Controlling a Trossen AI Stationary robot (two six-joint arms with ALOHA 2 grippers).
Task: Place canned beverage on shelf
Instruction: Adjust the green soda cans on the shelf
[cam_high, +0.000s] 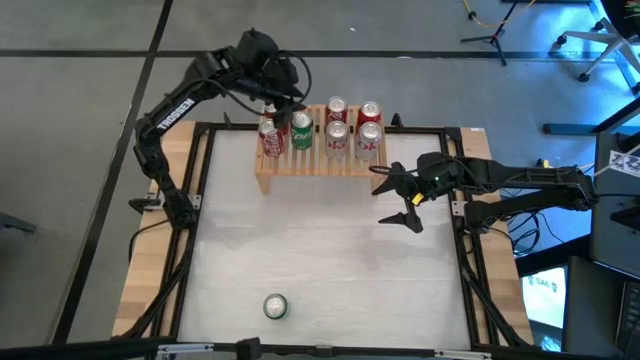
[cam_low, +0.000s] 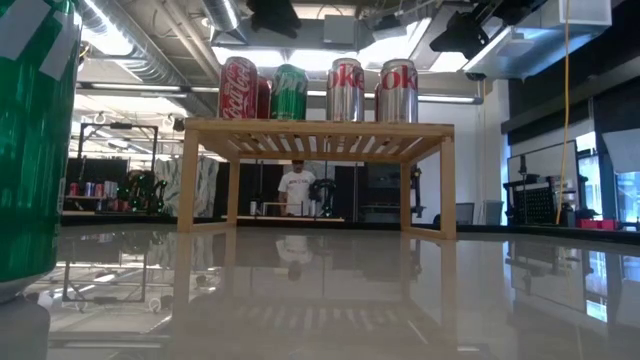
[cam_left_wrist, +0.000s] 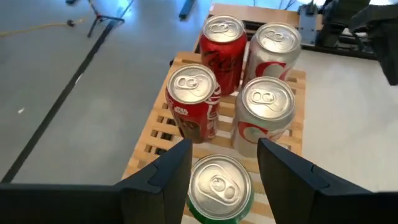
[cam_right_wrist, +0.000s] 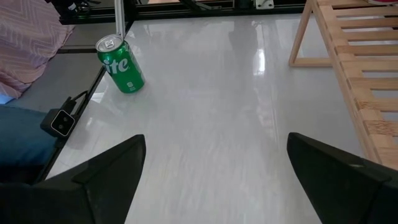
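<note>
The light-wood shelf (cam_high: 315, 160) (cam_low: 315, 128) stands at the table's far edge. It bears two red cans (cam_high: 337, 108) (cam_high: 369, 112), two silver cans (cam_high: 337, 138) (cam_high: 369, 138) and two more red cans (cam_high: 270, 138) at its left end. A green can (cam_high: 301, 130) (cam_low: 289, 92) (cam_left_wrist: 219, 186) stands upright among them, and my left gripper (cam_high: 293, 108) (cam_left_wrist: 225, 146) is part open above it. A second green can (cam_high: 275, 306) (cam_right_wrist: 121, 65) stands on the table near its front edge. My right gripper (cam_high: 398, 197) (cam_right_wrist: 216, 138) hangs open over the table's right part, with nothing between its fingers. My left gripper has nothing between its two fingers (cam_left_wrist: 177, 171), which lie just above the green can's top rim (cam_left_wrist: 191, 180). They slant down from the table's far left. The can is upright, its base level with the other cans on the shelf top.
The four cans (cam_left_wrist: 264, 115) just beyond the green one crowd the shelf's right half. Black frame rails (cam_high: 205, 200) run along the table's sides. A person (cam_low: 297, 185) stands in the room behind the shelf. Bare tabletop (cam_high: 320, 240) lies between the shelf and the near can.
</note>
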